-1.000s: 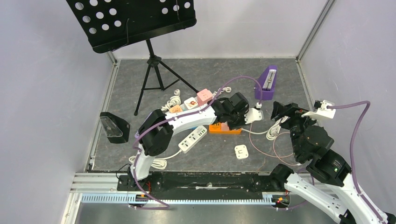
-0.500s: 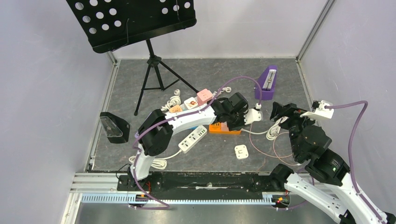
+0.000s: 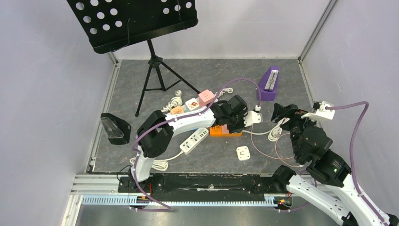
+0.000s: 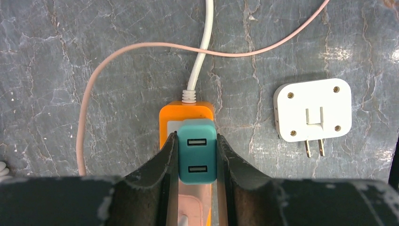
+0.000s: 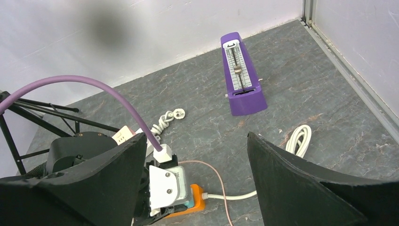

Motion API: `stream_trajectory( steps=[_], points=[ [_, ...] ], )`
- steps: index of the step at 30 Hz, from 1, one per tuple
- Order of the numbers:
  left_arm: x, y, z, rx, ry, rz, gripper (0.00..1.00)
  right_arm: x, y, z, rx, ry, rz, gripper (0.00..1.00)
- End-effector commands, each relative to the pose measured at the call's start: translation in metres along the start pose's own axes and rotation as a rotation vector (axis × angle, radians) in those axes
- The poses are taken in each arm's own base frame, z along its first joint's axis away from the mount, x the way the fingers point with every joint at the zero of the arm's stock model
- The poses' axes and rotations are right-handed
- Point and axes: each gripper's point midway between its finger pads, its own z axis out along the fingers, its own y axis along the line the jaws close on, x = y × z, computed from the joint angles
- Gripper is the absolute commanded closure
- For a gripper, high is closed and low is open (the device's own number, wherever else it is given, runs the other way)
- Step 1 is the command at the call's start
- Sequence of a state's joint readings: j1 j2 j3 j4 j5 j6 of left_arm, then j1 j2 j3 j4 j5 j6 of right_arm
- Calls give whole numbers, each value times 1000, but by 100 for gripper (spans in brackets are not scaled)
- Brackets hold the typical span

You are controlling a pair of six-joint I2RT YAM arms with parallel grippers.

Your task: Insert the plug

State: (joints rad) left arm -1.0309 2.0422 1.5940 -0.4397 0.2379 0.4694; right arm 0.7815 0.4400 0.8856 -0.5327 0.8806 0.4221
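Observation:
My left gripper (image 4: 197, 155) is shut on a teal USB plug (image 4: 197, 149), which sits on the end socket of the orange power strip (image 4: 185, 112). A pink plug (image 4: 193, 212) sits in the socket behind it. In the top view the left gripper (image 3: 234, 123) is over the orange strip (image 3: 226, 131) at the middle of the floor. My right gripper (image 5: 193, 179) is open and empty, held above the floor to the right of the strip; in the top view it (image 3: 286, 113) is at the right.
A white adapter (image 4: 313, 113) lies prongs-up right of the strip, with a thin pink cable (image 4: 127, 52) and the strip's white cord (image 4: 202, 42). A white power strip (image 3: 194, 140), several cube adapters (image 3: 190, 104), a purple metronome (image 3: 268, 84), a music stand (image 3: 155, 66) and a black box (image 3: 114, 128) stand around.
My left gripper has shifted slightly left with the teal plug and settled lower onto the orange strip. The right arm has barely moved.

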Motion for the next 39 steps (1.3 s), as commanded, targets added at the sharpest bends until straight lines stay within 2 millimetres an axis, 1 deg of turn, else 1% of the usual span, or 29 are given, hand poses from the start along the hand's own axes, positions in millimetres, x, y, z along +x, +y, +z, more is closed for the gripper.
stream_trajectory(
  steps=[1,6,8,10,12,14,17,21,24,30,33,35,37,39],
  points=[
    [31,-4,1,33,71,-75,98,-6,4,1,-6,-19,24,20],
    [34,-3,2,51,67,-86,97,-6,5,2,-7,-17,21,20],
    [37,-3,3,52,66,-102,93,-7,5,2,-7,-20,22,20],
    [35,-3,1,48,55,-112,88,-8,7,2,-10,-18,18,20],
    [24,0,-5,34,22,-124,79,-8,9,3,-19,-13,14,20],
    [9,2,-13,25,-25,-133,69,-7,12,3,-29,-5,11,19],
    [-14,2,-28,22,-102,-136,56,-5,14,4,-34,7,5,19],
    [-34,3,-46,13,-167,-126,46,-3,17,4,-44,19,1,19],
    [-43,3,-57,7,-193,-122,43,-2,19,4,-53,25,2,18],
    [-54,-5,-76,19,-232,-131,42,1,24,4,-76,42,-2,18],
    [-57,-10,-89,18,-253,-146,43,13,34,7,-110,89,-45,18],
    [-58,-15,-101,12,-281,-159,43,28,44,10,-140,148,-91,18],
    [-57,-19,-112,-6,-320,-188,43,52,55,14,-176,227,-144,18],
    [-51,-22,-119,-31,-344,-239,43,78,62,19,-190,300,-181,18]
  ],
)
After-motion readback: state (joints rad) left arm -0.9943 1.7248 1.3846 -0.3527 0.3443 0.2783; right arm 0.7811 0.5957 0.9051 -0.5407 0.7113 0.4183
